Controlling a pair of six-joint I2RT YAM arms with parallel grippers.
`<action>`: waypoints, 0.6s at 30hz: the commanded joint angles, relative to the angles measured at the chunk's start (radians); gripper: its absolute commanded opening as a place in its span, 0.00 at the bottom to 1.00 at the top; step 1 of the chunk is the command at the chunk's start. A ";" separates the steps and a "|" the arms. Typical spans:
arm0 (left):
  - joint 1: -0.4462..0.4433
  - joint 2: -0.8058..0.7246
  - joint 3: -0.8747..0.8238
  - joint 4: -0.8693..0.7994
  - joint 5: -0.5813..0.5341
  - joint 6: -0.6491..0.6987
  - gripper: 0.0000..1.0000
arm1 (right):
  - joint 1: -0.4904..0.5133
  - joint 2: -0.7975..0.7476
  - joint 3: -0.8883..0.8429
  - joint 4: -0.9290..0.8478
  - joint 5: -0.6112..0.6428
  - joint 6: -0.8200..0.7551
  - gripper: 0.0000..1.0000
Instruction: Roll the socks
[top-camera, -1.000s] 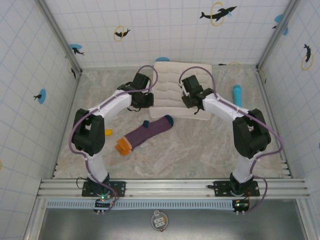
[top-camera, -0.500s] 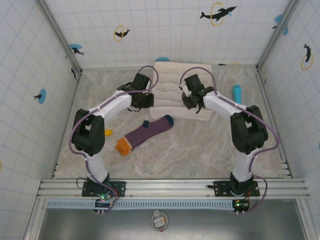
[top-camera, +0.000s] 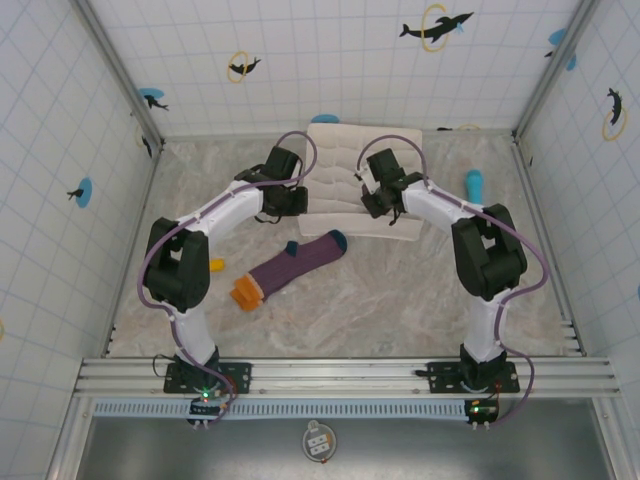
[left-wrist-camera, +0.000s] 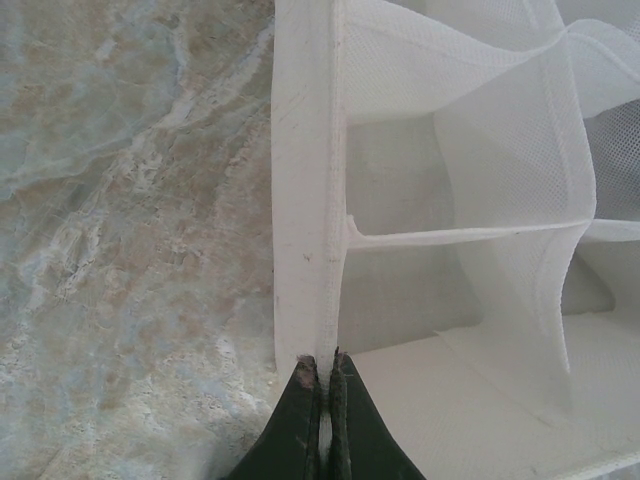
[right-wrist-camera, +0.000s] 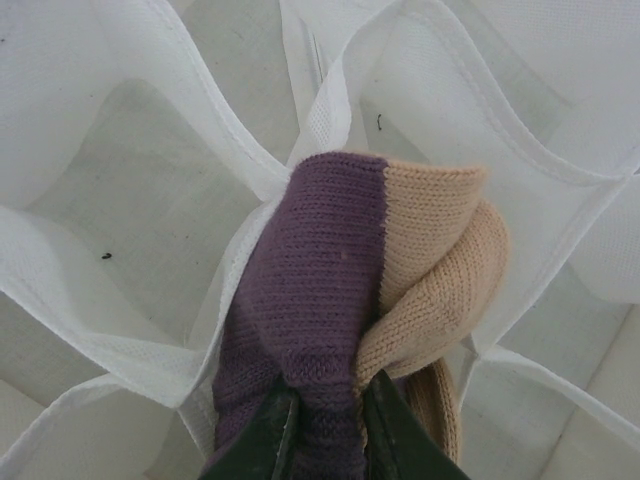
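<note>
a: what is your left doing?
b: my left gripper (left-wrist-camera: 322, 364) is pressed together on the organizer (left-wrist-camera: 303, 200) rim, which runs straight ahead of the jaws.
a: and the right?
b: my right gripper (right-wrist-camera: 328, 396) pinches a purple sock (right-wrist-camera: 340, 290), bunched just ahead of the jaws, over a mesh cell.
a: the other sock?
b: the other purple sock (top-camera: 292, 267) lies flat on the table (top-camera: 400, 295), behind both grippers, touching neither.

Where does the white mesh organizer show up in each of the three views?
Top external: the organizer sits at the far middle of the table, between the two wrists.
Left wrist: right half of the picture; the left claw pinches its outer wall.
Right wrist: its cell dividers surround the sock in the right claw.
Shared landmark: the cell dividers.
</note>
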 joint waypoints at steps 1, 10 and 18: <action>-0.004 0.018 0.011 -0.047 -0.018 0.009 0.00 | 0.021 0.088 0.010 -0.103 -0.081 0.017 0.00; -0.004 0.027 0.018 -0.049 -0.055 -0.041 0.00 | 0.033 0.030 -0.106 -0.156 0.021 0.036 0.00; -0.003 0.058 0.060 -0.070 -0.054 -0.056 0.00 | 0.025 0.101 -0.031 -0.330 -0.024 0.063 0.00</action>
